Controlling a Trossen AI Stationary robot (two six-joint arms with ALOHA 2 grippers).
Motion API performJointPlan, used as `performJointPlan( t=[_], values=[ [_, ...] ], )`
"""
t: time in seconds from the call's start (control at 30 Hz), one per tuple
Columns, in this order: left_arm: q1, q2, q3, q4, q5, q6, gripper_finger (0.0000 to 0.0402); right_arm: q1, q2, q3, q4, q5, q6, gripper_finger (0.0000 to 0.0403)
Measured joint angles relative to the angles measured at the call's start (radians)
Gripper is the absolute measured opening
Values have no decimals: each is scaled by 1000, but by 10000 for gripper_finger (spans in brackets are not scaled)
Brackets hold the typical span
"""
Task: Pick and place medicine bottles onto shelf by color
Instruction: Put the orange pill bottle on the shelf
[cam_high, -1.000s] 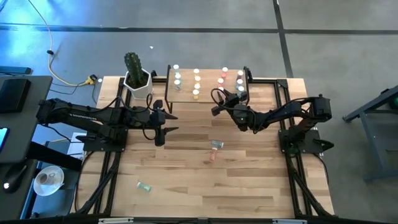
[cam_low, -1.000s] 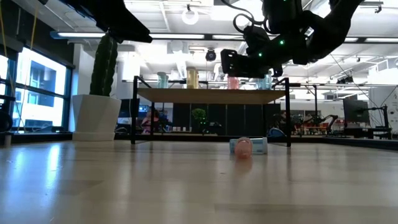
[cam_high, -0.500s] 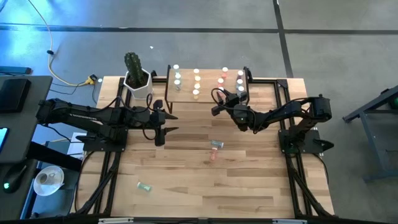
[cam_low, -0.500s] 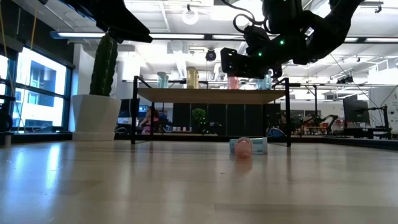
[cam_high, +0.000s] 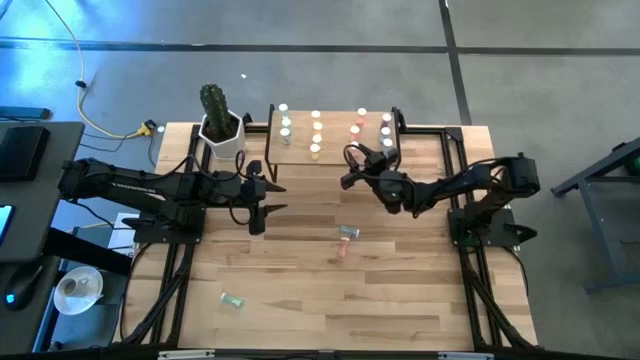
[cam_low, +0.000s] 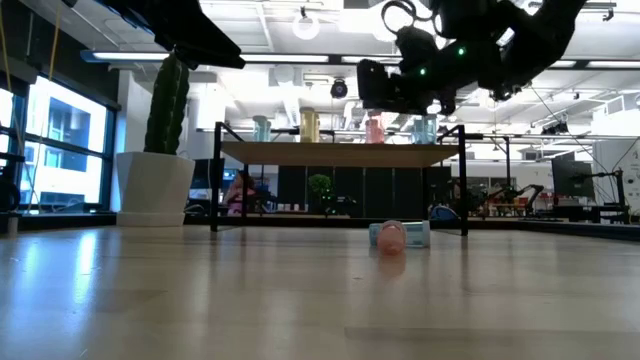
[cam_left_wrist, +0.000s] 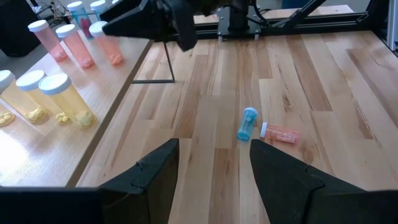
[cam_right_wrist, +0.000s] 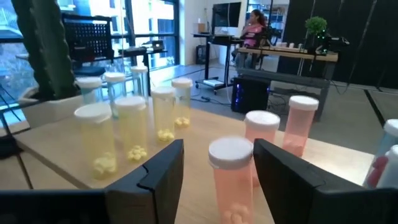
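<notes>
The right gripper (cam_high: 350, 166) is seen just right of centre in the upper half of the high view, at the front edge of the shelf (cam_high: 300, 155). Its fingers (cam_right_wrist: 158, 168) are spread apart and nothing is held between them; in the right wrist view a pink bottle (cam_right_wrist: 231, 177) stands upright on the shelf in the gap between them, and contact cannot be made out. Behind it two more pink bottles (cam_right_wrist: 298, 124) are lined up, and towards the left of that frame yellow bottles (cam_right_wrist: 132, 127) stand in a row, with paler ones farther back.

In the low view the right gripper (cam_low: 385, 85) is held above the shelf top (cam_low: 330, 152), in the upper centre-right of the frame.

The left gripper (cam_high: 262, 198) is placed left of centre in the high view, below the white pot with the cactus (cam_high: 220, 125). Its fingers (cam_left_wrist: 155, 174) are held open and empty.

On the bare table (cam_high: 400, 290), near the middle of the high view, a teal bottle (cam_high: 348, 232) is lying on its side with a pink bottle (cam_high: 343, 250) just below it. A green bottle (cam_high: 232, 299) lies alone in the lower left part of the table, well apart from the rest.
</notes>
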Motion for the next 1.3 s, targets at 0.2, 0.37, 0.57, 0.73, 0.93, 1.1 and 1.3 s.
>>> performJointPlan(
  t=[0.2, 0.37, 0.57, 0.73, 0.93, 1.1, 1.3],
  values=[
    [0, 0, 0, 0, 0, -4, 188, 17, -29, 0, -6, 30, -13, 186],
    [0, 0, 0, 0, 0, -8, 188, 23, -46, 1, 0, 30, -50, 186],
    [0, 0, 0, -1, 0, -8, 188, 46, -100, 21, -12, 29, -145, 186],
    [0, 0, 0, -2, 3, -8, 188, 69, -189, 59, -127, -34, -240, 186],
    [0, 0, 0, -3, 3, -8, 188, 21, -313, 186, -616, -248, -121, 186],
    [0, 0, 0, -4, -13, 64, 188, -65, -325, 338, -1026, -566, -68, 186],
    [1, 0, 0, 0, -58, 184, 188, -122, -325, 465, -1316, -764, -130, 186]
  ],
)
